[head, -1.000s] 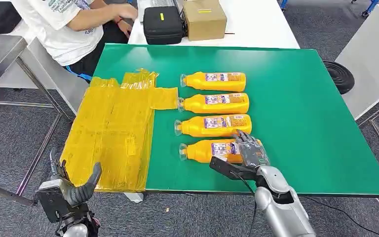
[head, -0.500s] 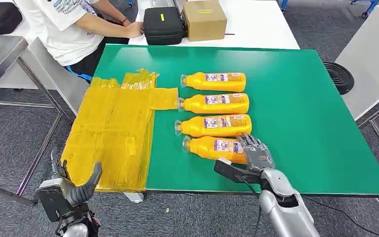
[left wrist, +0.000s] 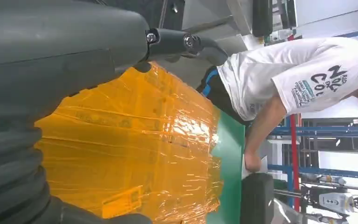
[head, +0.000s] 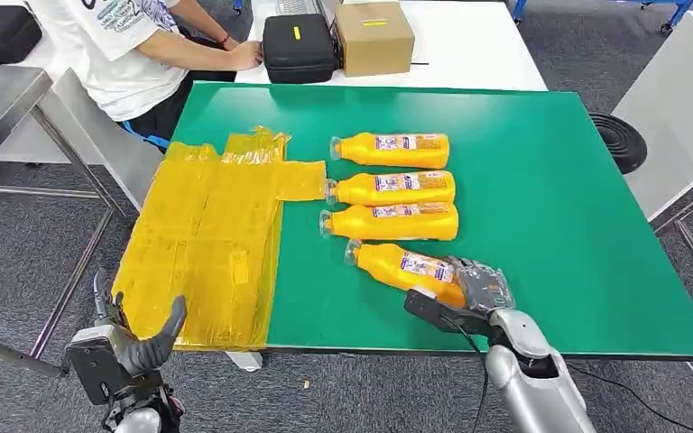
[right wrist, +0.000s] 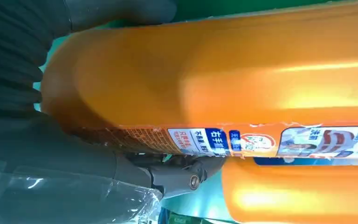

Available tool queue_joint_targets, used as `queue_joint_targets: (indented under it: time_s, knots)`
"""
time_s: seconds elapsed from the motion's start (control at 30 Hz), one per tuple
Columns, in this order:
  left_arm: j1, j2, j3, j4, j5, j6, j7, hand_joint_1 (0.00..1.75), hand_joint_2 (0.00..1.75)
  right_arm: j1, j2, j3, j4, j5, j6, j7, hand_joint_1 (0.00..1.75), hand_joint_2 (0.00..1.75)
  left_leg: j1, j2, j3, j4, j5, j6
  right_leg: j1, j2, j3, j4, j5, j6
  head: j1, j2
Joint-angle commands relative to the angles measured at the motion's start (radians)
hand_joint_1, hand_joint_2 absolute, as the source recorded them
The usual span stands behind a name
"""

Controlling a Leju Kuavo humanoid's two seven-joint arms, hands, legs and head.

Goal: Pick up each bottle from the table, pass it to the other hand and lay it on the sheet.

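Several orange bottles lie in a column on the green table [head: 577,207], caps pointing left. My right hand [head: 469,293] grips the base of the nearest bottle [head: 401,267], which now lies slanted with its cap toward the upper left. In the right wrist view the held bottle [right wrist: 223,84] sits against my palm, with the neighbouring bottle [right wrist: 303,191] beside it. The other bottles [head: 390,185] lie in a neat row behind. The yellow sheet [head: 207,234] covers the table's left part. My left hand [head: 126,347] hangs open below the table's near left corner, holding nothing.
A person in a white shirt [head: 117,45] sits at the far left, hand by a black case [head: 299,43] and a cardboard box [head: 374,34] on the white table behind. A black round object [head: 620,140] lies on the floor at the right.
My right hand has closed around the nearest bottle's base and pulled it back and right, swinging it aslant. The bottle behind it has rolled slightly. The left hand has stayed still.
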Motion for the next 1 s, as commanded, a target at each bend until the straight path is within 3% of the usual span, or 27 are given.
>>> queue_joint_targets:
  time_s: [0.03, 0.07, 0.2, 0.33, 0.4, 0.73, 1.0]
  knots:
    - [-0.030, 0.012, -0.010, 0.063, 0.011, -0.002, 0.004, 0.00, 1.75, 0.011, -0.014, -0.010, 0.095, -0.027, 0.033, -0.020, 1.54, 1.75, 0.000, -0.001, 0.004, -0.002, 0.000, 0.000, 0.001, -0.002, 0.005, -0.002, -0.001, -0.002, 0.000, 0.000]
    - [-0.028, 0.012, -0.009, 0.062, 0.012, -0.001, 0.004, 0.00, 1.75, 0.009, -0.015, -0.010, 0.098, -0.033, 0.036, -0.025, 1.48, 1.75, 0.001, -0.001, 0.005, -0.002, -0.001, 0.000, 0.001, -0.002, 0.006, -0.003, -0.001, -0.002, 0.000, 0.000]
    - [-0.026, 0.013, -0.007, 0.059, 0.016, 0.002, 0.003, 0.00, 1.75, 0.007, -0.013, -0.008, 0.101, -0.041, 0.036, -0.033, 1.57, 1.75, 0.001, -0.001, 0.005, -0.002, -0.001, 0.000, 0.001, -0.002, 0.006, -0.003, -0.001, -0.003, 0.000, 0.000]
    - [-0.025, 0.013, -0.006, 0.058, 0.017, 0.002, 0.003, 0.00, 1.75, 0.006, -0.012, -0.007, 0.102, -0.041, 0.035, -0.033, 1.55, 1.75, 0.001, -0.001, 0.005, -0.002, -0.001, 0.000, 0.001, -0.002, 0.006, -0.002, -0.001, -0.002, 0.000, 0.000]
    - [-0.023, 0.011, -0.003, 0.056, 0.019, 0.005, 0.003, 0.00, 1.75, 0.002, -0.007, -0.008, 0.103, -0.051, 0.027, -0.044, 1.69, 1.75, 0.000, 0.000, 0.006, -0.002, -0.001, 0.000, 0.001, -0.001, 0.006, -0.002, -0.001, -0.002, 0.000, 0.000]
    - [-0.038, 0.006, 0.007, 0.079, 0.024, -0.004, -0.030, 0.00, 1.75, 0.032, 0.117, -0.014, -0.124, -0.187, -0.226, -0.391, 1.75, 1.75, 0.000, 0.003, 0.003, -0.001, -0.001, -0.001, 0.000, 0.002, 0.002, 0.001, 0.000, -0.003, 0.000, 0.000]
    - [-0.052, 0.004, -0.007, 0.097, 0.042, -0.024, -0.031, 0.00, 1.75, 0.055, 0.163, -0.020, -0.202, -0.229, -0.294, -0.474, 1.75, 1.75, 0.000, 0.003, 0.003, 0.000, -0.002, 0.000, 0.001, 0.002, 0.003, 0.000, -0.002, -0.003, 0.000, 0.000]
